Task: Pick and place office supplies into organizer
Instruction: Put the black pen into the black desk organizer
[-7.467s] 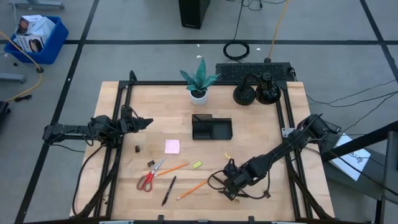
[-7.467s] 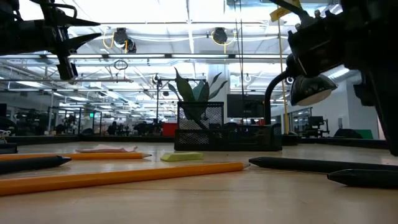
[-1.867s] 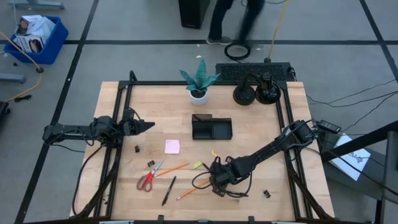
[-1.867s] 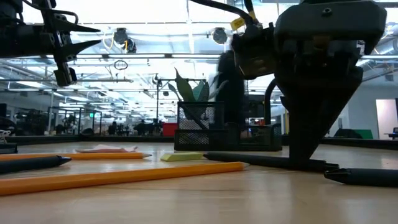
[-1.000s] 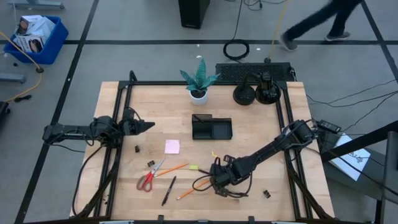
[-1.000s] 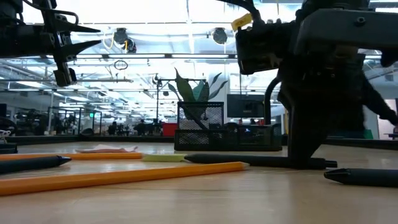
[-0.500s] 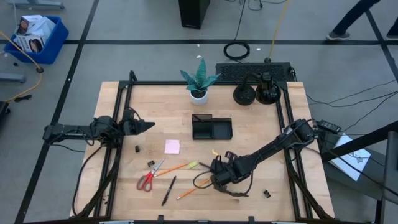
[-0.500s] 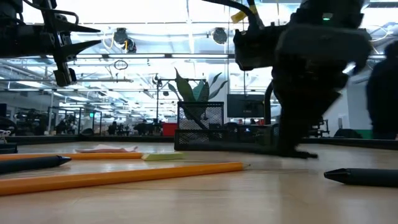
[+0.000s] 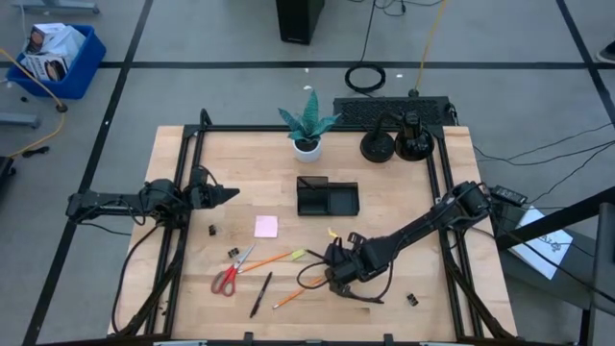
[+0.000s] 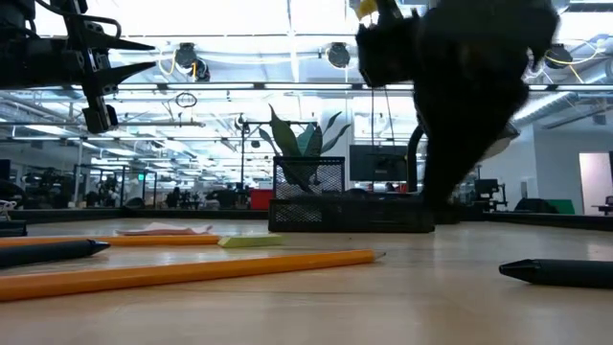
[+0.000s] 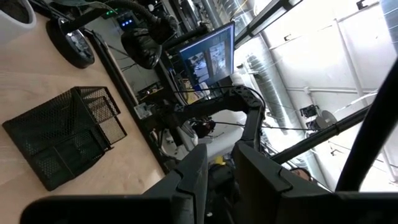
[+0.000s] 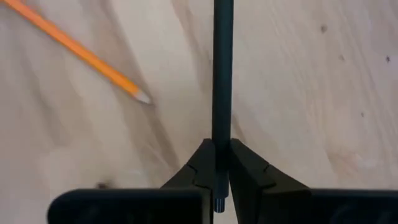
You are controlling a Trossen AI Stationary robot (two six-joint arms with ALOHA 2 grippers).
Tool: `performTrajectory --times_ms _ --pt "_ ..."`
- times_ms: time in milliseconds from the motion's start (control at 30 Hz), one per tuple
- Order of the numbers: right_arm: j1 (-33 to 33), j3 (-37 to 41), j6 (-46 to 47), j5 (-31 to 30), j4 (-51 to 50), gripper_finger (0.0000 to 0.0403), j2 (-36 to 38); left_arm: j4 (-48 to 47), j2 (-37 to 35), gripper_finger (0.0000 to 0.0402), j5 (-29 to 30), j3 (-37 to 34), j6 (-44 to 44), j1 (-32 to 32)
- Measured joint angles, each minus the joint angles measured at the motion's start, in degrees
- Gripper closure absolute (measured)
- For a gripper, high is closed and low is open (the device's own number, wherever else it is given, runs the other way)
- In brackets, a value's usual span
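1. 2 arms are at the table: the right gripper [image 9: 332, 272] is low over the near middle of the wooden table [image 9: 404, 207], and the left gripper [image 9: 223, 193] hangs above the table's left side, well apart from the supplies.
2. The right gripper's fingers [image 12: 200, 163] are clenched on a black pen [image 12: 222, 68]; the pen juts straight out past the fingertips, above the wood.
3. An orange pencil [image 12: 81, 51] lies on the table just beside that pen, its sharpened tip pointing toward it.
4. The left gripper's fingers [image 11: 193, 171] stand close together with a narrow gap and nothing between them.
5. The organizer [image 9: 327, 197], a black mesh tray, sits at the table's middle, beyond the right gripper.
6. The pink sticky-note pad [image 9: 266, 227] lies left of the organizer's near corner.
7. The red-handled scissors [image 9: 231, 273], a second black pen [image 9: 260, 294], another orange pencil [image 9: 264, 259] and the small yellow-green block [image 9: 299, 255] lie near the front, left of the right gripper.
8. 2 small binder clips [image 9: 211, 230] lie near the left gripper's side.
9. A potted plant [image 9: 307, 123] stands at the far edge.
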State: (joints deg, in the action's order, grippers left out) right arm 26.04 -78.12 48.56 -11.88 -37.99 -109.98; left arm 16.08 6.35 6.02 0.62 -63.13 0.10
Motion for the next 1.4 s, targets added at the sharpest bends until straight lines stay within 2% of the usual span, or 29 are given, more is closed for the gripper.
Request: performTrajectory --times_ms 400,667,900,1200,1400 --pt "-4.68 -5.54 -1.27 -2.07 -4.66 0.0388 0.89 0.04 0.01 0.0316 0.00 0.00 0.00 -0.01" --pt "-8.83 -5.65 2.97 -10.38 -3.88 0.0388 7.29 0.48 0.01 0.0316 -0.02 0.00 -0.13 -0.01" --pt "-12.70 -5.71 3.02 -13.70 -1.62 0.0387 12.36 0.68 0.02 0.0316 -0.02 0.00 -0.17 -0.02" --pt "-17.69 -5.71 -3.83 -13.10 -5.75 0.0387 17.43 0.76 0.01 0.0316 -0.08 0.00 -0.15 -0.02" --pt "-20.92 -5.67 -9.38 -9.23 -11.27 0.0387 17.84 0.60 0.02 0.0316 -0.61 0.00 -0.15 -0.02"
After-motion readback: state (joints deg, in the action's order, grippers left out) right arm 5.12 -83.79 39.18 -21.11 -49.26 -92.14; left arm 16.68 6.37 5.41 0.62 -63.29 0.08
